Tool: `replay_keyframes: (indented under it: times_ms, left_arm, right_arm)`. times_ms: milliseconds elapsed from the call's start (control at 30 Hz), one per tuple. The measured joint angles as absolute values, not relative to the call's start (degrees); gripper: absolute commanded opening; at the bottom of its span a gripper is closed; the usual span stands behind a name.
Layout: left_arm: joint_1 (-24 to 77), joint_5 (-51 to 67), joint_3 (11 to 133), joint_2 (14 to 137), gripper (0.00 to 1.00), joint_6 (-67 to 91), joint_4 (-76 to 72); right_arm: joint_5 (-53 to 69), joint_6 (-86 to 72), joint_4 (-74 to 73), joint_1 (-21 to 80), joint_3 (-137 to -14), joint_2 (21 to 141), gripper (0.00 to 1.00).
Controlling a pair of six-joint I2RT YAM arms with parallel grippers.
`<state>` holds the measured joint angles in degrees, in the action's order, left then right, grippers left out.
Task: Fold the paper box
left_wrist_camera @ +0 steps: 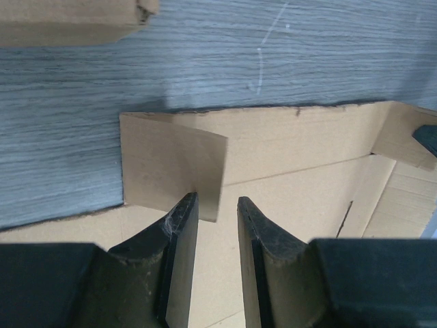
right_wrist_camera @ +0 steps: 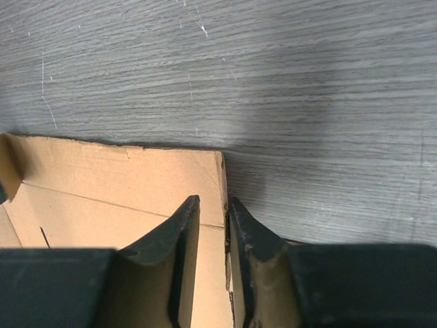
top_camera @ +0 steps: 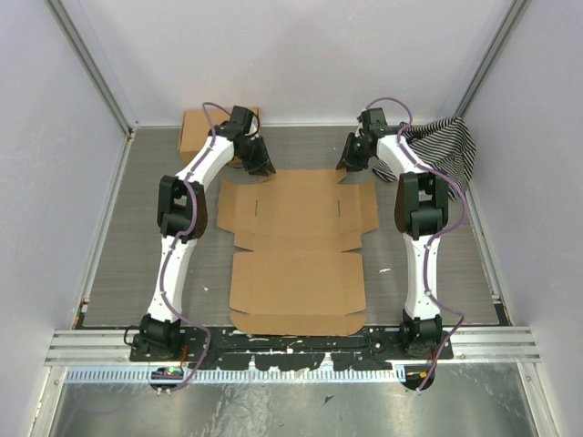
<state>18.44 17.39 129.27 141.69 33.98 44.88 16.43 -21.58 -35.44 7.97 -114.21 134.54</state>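
The paper box point(top_camera: 298, 250) is a brown cardboard sheet lying mostly flat in the middle of the table. My left gripper point(top_camera: 261, 166) is at its far left corner. In the left wrist view the gripper point(left_wrist_camera: 218, 203) is open, and a small side flap point(left_wrist_camera: 171, 164) stands raised, its near edge at the left fingertip point(left_wrist_camera: 186, 205). My right gripper point(top_camera: 350, 164) is at the far right corner. In the right wrist view the gripper point(right_wrist_camera: 214, 203) has its fingers narrowly apart, straddling the box's right edge point(right_wrist_camera: 223, 179).
A second brown cardboard box point(top_camera: 202, 132) sits at the back left behind the left arm; it also shows in the left wrist view point(left_wrist_camera: 68, 20). A black-and-white striped cloth point(top_camera: 448, 146) lies at the back right. Walls enclose the grey table point(top_camera: 137, 237).
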Motion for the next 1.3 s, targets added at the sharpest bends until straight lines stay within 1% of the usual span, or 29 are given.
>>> replay_keyframes:
  times_ms: [67, 200, 700, 933, 1067, 1300]
  left_arm:
    - [18.41, 17.41, 129.27, 142.76, 0.37, 34.26, 44.88]
    - [18.44, 17.37, 129.27, 144.42, 0.37, 34.61, 44.88]
    - [18.44, 17.30, 129.34, 144.81, 0.37, 34.72, 44.88]
    - [18.37, 17.39, 129.34, 144.81, 0.40, 34.70, 45.08]
    - [18.15, 17.43, 129.34, 144.81, 0.43, 34.35, 45.54]
    - [16.97, 17.56, 129.86, 144.79, 0.44, 33.15, 47.94]
  right_arm:
    - [16.69, -21.56, -35.53, 8.16, -114.24, 134.56, 0.34]
    - [17.37, -21.37, -35.55, 8.47, -114.45, 134.74, 0.36]
    - [18.37, -21.39, -35.09, 11.49, -116.92, 136.57, 0.37]
    - [18.48, -21.37, -34.52, 12.21, -117.60, 137.95, 0.38]
    - [17.80, -21.43, -34.50, 12.32, -117.60, 137.95, 0.40]
    - [15.25, -21.80, -35.94, 12.73, -118.06, 138.30, 0.40]
